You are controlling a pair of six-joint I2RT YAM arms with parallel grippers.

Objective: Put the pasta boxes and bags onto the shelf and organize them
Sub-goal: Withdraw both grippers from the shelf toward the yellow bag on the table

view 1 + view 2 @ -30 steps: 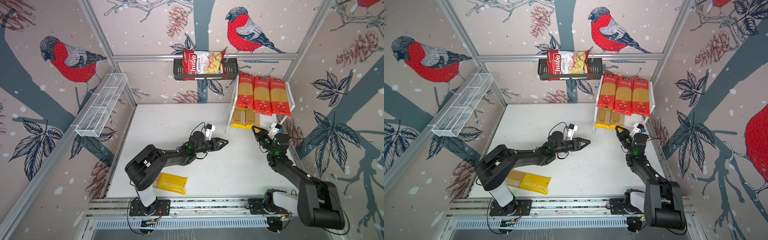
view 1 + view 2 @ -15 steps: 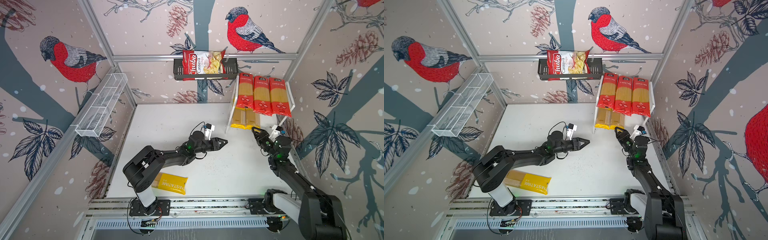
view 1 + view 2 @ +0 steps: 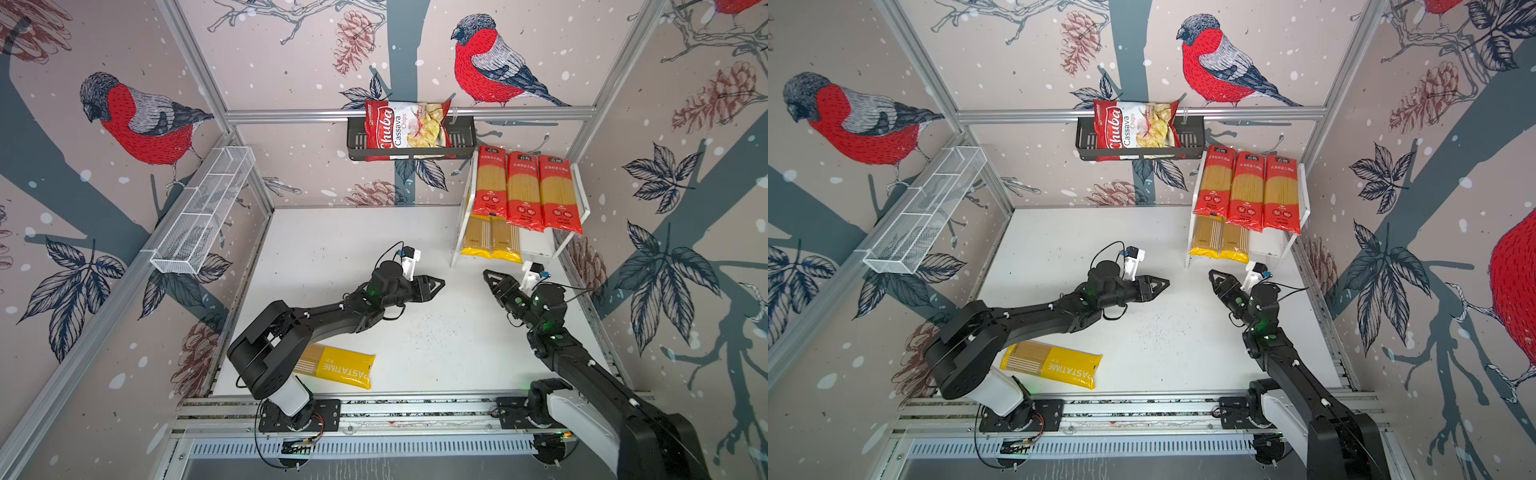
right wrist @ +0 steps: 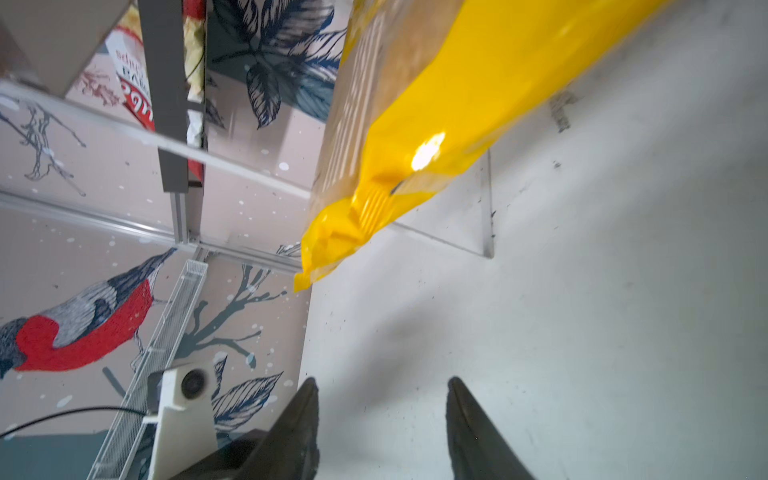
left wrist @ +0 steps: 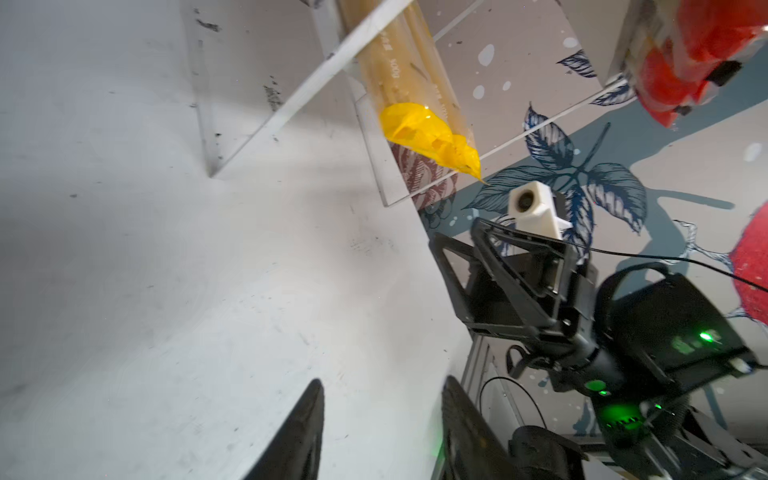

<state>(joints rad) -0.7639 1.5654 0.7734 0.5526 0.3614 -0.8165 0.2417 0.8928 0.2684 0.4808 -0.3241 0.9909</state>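
At the centre of the table (image 3: 332,249), the left arm stretches low from its base at 7 o'clock, elbow folded back. The left gripper (image 3: 439,284) points toward 3 o'clock, jaws parted and empty. From 5 o'clock the right arm reaches up; the right gripper (image 3: 487,273) aims at 11 o'clock, near the shelf (image 3: 536,245), jaws apart, gripping nothing. Three red packets (image 3: 523,191) lie side by side on the shelf's top tier at 2 o'clock, with two yellow packets (image 3: 490,241) on the lower board. A third yellow packet (image 3: 340,368) lies flat at 7 o'clock, partly under the left arm.
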